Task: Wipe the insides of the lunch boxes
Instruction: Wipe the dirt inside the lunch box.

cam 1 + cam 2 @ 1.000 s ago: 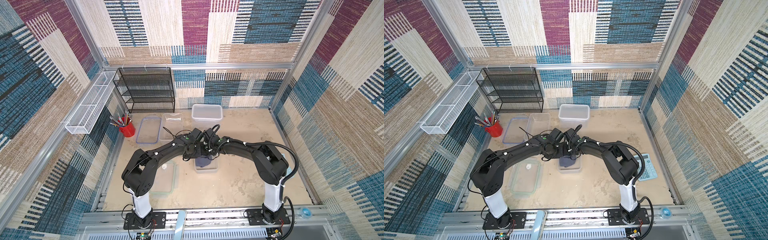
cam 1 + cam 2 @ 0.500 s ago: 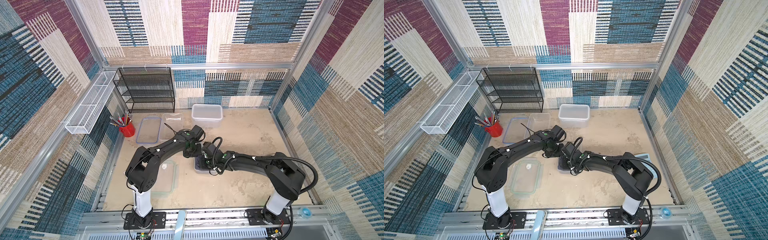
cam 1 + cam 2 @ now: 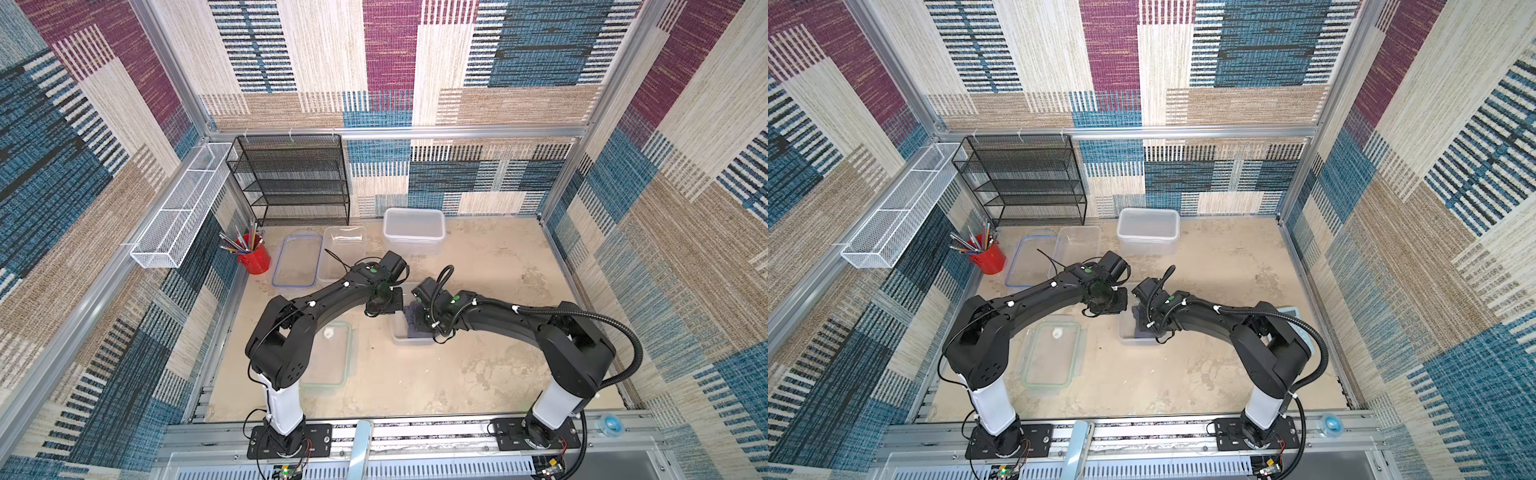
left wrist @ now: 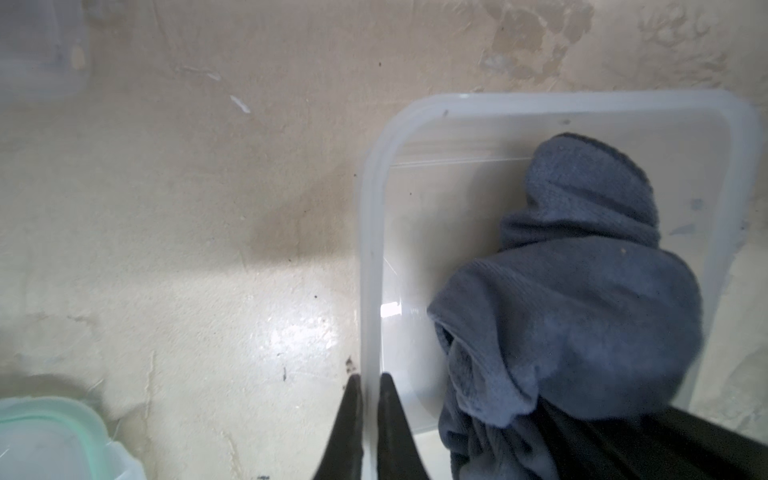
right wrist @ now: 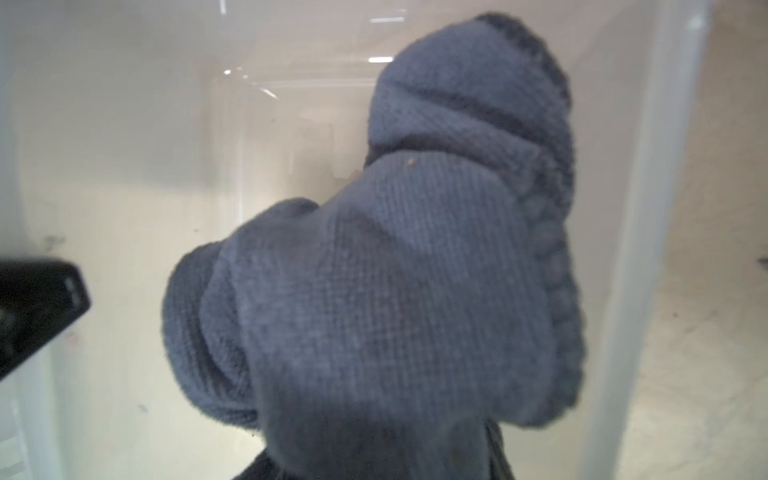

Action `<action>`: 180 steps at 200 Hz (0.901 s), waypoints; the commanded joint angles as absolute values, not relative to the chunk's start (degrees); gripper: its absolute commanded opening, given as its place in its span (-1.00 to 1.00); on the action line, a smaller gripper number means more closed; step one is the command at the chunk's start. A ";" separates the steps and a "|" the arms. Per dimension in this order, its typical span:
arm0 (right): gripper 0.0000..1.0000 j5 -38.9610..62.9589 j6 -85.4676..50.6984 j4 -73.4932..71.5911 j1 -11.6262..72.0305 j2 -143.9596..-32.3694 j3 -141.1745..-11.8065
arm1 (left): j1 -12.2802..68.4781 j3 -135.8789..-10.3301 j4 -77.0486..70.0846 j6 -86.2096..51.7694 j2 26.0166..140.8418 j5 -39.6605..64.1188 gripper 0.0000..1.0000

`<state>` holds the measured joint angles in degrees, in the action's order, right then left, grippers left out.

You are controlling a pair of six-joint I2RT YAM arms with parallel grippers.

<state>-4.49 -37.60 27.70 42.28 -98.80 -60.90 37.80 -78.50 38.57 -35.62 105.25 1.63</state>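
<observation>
The small frosted lunch box [image 3: 411, 341] [image 3: 1136, 341] sits mid-table, where both arms meet. My left gripper [image 4: 370, 380] is shut on its side wall, one finger outside and one inside the rim [image 4: 582, 99]. My right gripper [image 3: 424, 322] reaches down into this box, shut on a bunched grey cloth [image 5: 395, 270] [image 4: 573, 291] that hides its jaws and rests against the box floor. At the back stand the deep lunch box [image 3: 413, 230] [image 3: 1148, 230] and the shallow clear lunch box [image 3: 343, 253] [image 3: 1077, 245], both away from the grippers.
A blue-rimmed lid [image 3: 297, 259] lies beside the shallow box, and a green-rimmed lid [image 3: 1052, 353] lies near the left arm's base. A red cup of pencils [image 3: 253, 257], a black mesh rack [image 3: 291, 178] and a white wire basket [image 3: 178, 208] stand at the back left.
My right arm swept the cloth toward the box's near end and moved it over to the right side. The left gripper kept its hold on the box wall.
</observation>
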 commanded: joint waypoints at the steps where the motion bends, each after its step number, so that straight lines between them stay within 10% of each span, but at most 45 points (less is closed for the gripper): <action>1: -1.00 -8.96 -33.45 31.02 40.21 -100.42 -63.76 | 38.09 -77.73 40.33 -32.18 104.76 1.64 -1.00; 89: -1.00 -5.80 -28.05 30.48 36.21 -115.25 -85.96 | 39.20 -74.58 40.08 -32.36 104.85 4.68 -1.00; 180: -1.00 12.01 -34.86 14.28 40.32 -109.00 -72.33 | 39.20 -77.19 37.09 -36.14 106.47 7.84 -1.00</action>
<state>7.92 -33.76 21.10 38.24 -110.32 -73.69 38.79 -76.51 35.44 -35.20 105.91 2.76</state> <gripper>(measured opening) 0.108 0.089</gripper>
